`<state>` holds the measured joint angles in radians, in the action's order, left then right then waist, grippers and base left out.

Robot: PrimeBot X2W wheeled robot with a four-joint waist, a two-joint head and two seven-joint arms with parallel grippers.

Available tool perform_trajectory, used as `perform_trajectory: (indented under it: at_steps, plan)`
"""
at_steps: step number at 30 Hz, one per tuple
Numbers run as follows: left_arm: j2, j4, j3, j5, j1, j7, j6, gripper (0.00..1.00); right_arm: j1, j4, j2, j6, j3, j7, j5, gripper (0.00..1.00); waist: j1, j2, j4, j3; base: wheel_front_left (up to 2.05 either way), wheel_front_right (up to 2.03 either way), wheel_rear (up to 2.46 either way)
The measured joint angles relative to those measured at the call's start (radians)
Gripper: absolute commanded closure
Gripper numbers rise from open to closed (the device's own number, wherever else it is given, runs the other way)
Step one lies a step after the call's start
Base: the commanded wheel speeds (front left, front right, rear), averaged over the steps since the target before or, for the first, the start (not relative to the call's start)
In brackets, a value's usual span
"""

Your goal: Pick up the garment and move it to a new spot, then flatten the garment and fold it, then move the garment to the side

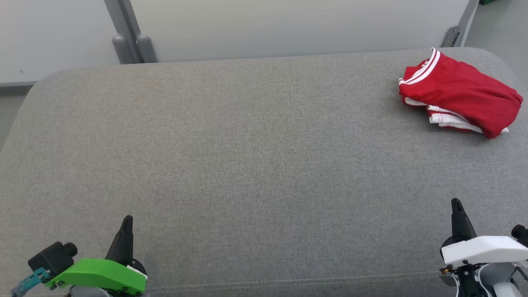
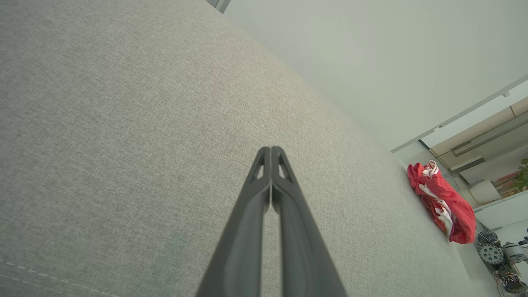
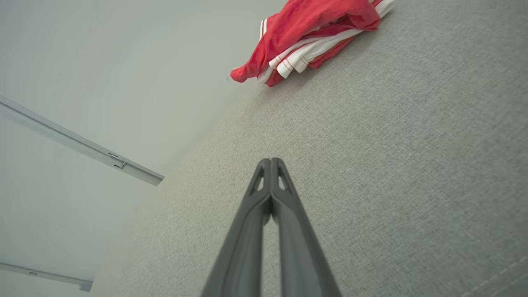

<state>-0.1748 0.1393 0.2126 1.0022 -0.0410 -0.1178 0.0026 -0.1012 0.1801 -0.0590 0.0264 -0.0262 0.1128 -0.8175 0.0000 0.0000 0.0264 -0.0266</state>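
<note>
Well, the red garment (image 1: 460,95) lies folded at the cushion's (image 1: 247,156) far right, well beyond the right gripper (image 1: 456,203); both it and the left gripper (image 1: 128,218) are clenched, empty.

The left gripper (image 1: 128,220) (green-cased at the wrist) sits low at the robot's left, its two dark fingers (image 1: 123,243) pressed flat together and pointing forward. The right gripper (image 1: 456,204), white-cased, mirrors it at the lower right, likewise closed tip to tip.

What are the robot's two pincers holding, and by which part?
Nothing. The left gripper and right gripper are shut, empty; the red-and-white fabric garment lies apart.
</note>
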Motion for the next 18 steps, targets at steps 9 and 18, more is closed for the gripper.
perform_trajectory:
  at_steps: [9,18]
  plan:
    - [0.011,0.016,-0.036,0.106,0.002,0.027,-0.013,1.0,0.021,0.016,0.0,-0.021,-0.012,-0.03,-0.122,1.0,0.0,0.0,-0.004,0.004,0.0,0.0,0.0]
    - [0.028,0.036,-0.071,0.193,0.03,0.055,-0.03,1.0,0.044,0.03,0.001,-0.044,-0.025,-0.061,-0.244,1.0,0.0,0.0,-0.008,0.007,0.0,0.0,0.0]
